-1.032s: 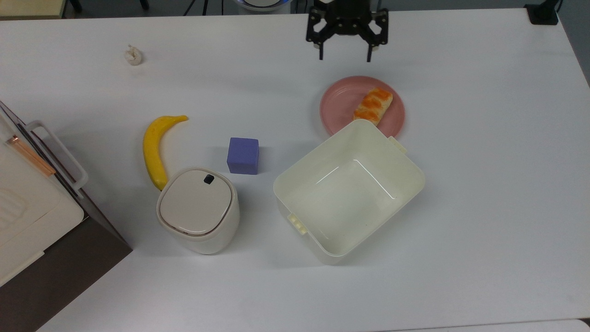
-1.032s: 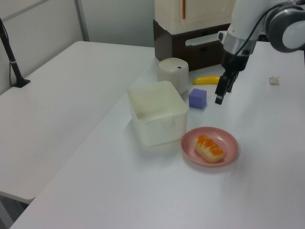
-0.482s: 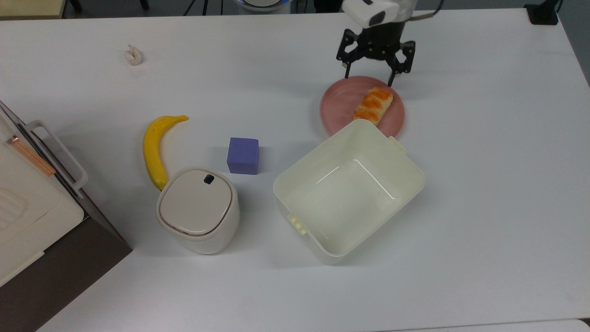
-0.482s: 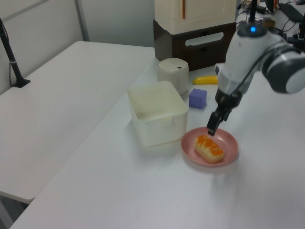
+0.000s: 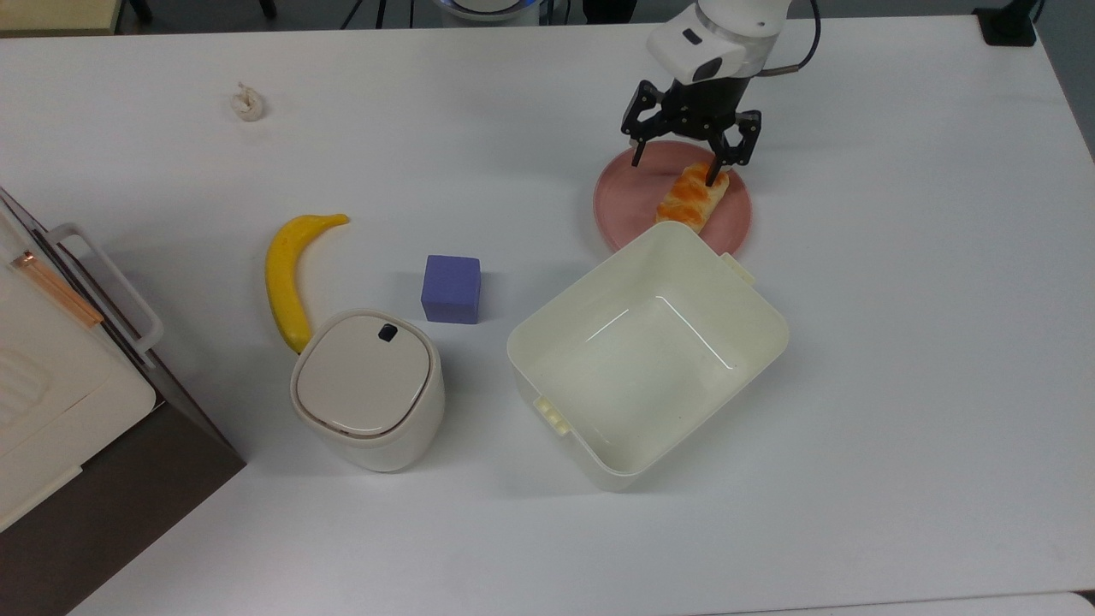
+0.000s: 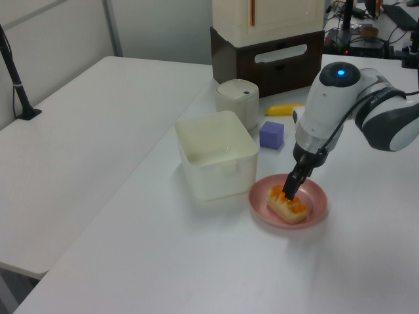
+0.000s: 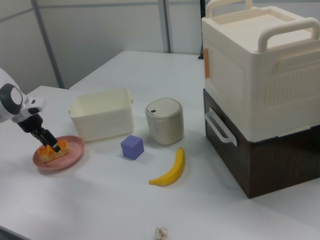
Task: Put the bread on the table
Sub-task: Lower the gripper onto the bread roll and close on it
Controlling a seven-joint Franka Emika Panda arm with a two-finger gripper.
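One second on, the gripper (image 5: 676, 171) has dropped from beyond the pink plate (image 5: 629, 201) to the bread (image 5: 691, 198), fingers spread wide, nothing held; grasp imminent

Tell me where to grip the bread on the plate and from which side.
Grip the bread across its narrow middle, coming straight down. It lies flat and oblong on the plate, so its long sides are free. The open claw is over its far end.

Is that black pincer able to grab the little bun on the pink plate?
Probably yes. The pincer hangs open right over the bread on the pink plate, nothing between them; the cream tub sits beside, not in the way.
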